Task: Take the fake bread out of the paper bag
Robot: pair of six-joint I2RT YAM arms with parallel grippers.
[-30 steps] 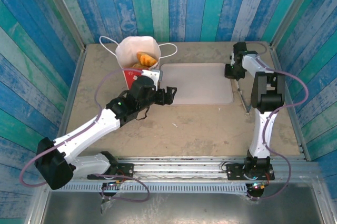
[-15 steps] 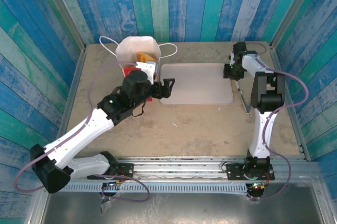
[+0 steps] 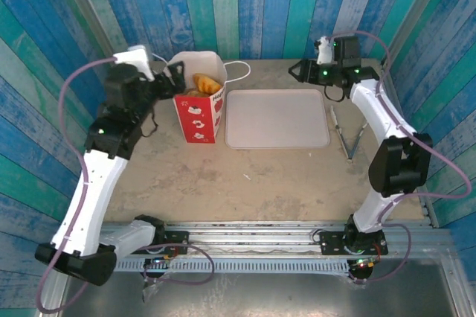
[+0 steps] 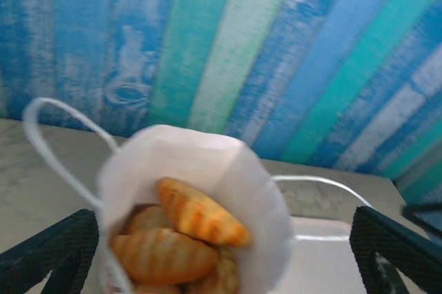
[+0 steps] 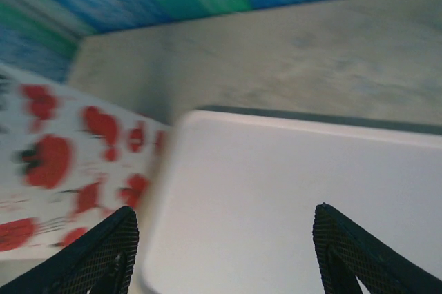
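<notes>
The paper bag (image 3: 199, 109), red below and white above, stands upright left of the tray. Golden fake bread (image 3: 205, 82) fills its open mouth. My left gripper (image 3: 173, 79) hangs beside the bag's upper left rim, open. In the left wrist view, the bag's white inside (image 4: 207, 152) holds several ridged rolls (image 4: 200, 212), and my left gripper (image 4: 221, 219) has its jaws spread wide to either side of the bag. My right gripper (image 3: 296, 70) is raised over the tray's far right corner, open and holding nothing. The right wrist view puts my right gripper (image 5: 224, 218) above the tray, the bag's printed side (image 5: 48, 163) at left.
A flat pale tray (image 3: 277, 117) lies mid-table, also seen from the right wrist as a flat pale tray (image 5: 290, 190). Metal tongs (image 3: 349, 132) rest on the table right of it. White string handles (image 3: 238, 71) droop from the bag. Blue plank walls close in three sides.
My left arm rose from low in front of the bag and swung to its left rim. My right arm lifted toward the back wall and its jaws opened.
</notes>
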